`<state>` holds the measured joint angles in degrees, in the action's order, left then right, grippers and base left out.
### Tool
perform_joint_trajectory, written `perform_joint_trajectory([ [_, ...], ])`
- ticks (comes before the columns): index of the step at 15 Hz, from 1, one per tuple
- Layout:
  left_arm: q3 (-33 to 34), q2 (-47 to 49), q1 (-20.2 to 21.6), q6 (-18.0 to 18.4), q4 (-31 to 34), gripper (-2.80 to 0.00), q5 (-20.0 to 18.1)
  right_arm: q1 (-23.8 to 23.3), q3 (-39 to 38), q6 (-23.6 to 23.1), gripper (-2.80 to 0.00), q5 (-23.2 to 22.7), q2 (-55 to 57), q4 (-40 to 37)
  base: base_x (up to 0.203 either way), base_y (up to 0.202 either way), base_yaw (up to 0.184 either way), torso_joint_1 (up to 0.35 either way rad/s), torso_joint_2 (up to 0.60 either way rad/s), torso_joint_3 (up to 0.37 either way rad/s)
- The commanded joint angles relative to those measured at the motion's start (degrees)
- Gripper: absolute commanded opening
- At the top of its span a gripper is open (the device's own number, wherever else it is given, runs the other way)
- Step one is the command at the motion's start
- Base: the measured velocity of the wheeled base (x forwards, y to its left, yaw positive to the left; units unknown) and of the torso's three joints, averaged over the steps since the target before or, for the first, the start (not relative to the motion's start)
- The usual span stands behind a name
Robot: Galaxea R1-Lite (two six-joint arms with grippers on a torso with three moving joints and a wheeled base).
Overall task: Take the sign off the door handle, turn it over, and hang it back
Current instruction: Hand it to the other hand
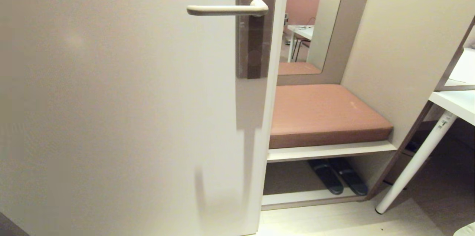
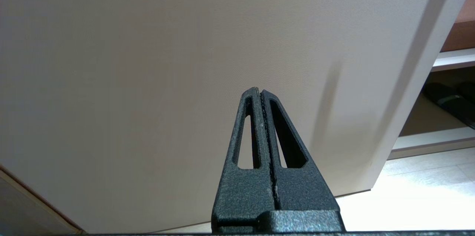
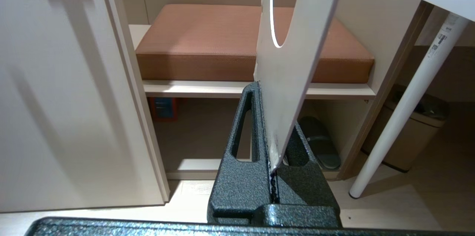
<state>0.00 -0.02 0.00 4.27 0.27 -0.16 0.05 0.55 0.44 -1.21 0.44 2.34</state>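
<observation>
I am pinching the sign edge-on in my right gripper well below the bare handle, left gripper closed and empty, risking it slipping or missing the lever.

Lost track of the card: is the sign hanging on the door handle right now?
No. The door handle is bare; the sign is clamped in the right gripper.

The door handle at upper centre of the head view juts bare from the door, with open air above, below and off its left tip. Right of the door edge, a cushioned bench and a slanting white leg at lower right crowd the way.
</observation>
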Motion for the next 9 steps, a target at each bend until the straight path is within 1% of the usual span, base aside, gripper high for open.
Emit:
perform_joint_trajectory([
  [1,0.0,0.02,0.0,0.04,0.0,-2.8,-0.02,0.04,0.07,0.09,-2.8,-0.02,0.01,0.02,0.0,0.0,0.0,0.0,0.0,0.0],
  [2,0.0,0.02,0.0,0.04,0.0,-2.8,-0.02,0.04,-0.01,0.31,-2.8,-0.02,-0.35,0.1,0.0,0.0,0.0,0.0,0.0,0.0],
  [3,0.0,0.02,0.0,0.04,0.0,-2.8,-0.02,0.04,-0.08,1.64,-2.8,0.14,-0.39,0.17,0.0,0.0,0.0,0.0,0.0,0.0],
  [6,0.0,0.02,0.0,0.04,0.0,-2.8,-0.02,0.04,-0.37,7.32,-2.8,2.37,-0.37,0.21,0.0,0.0,0.0,0.0,0.0,0.0],
  [9,0.0,0.02,0.0,0.04,0.0,-2.8,-0.02,0.04,-0.37,7.88,-2.8,2.53,-0.4,0.12,0.0,0.0,0.0,0.0,0.0,0.0],
])
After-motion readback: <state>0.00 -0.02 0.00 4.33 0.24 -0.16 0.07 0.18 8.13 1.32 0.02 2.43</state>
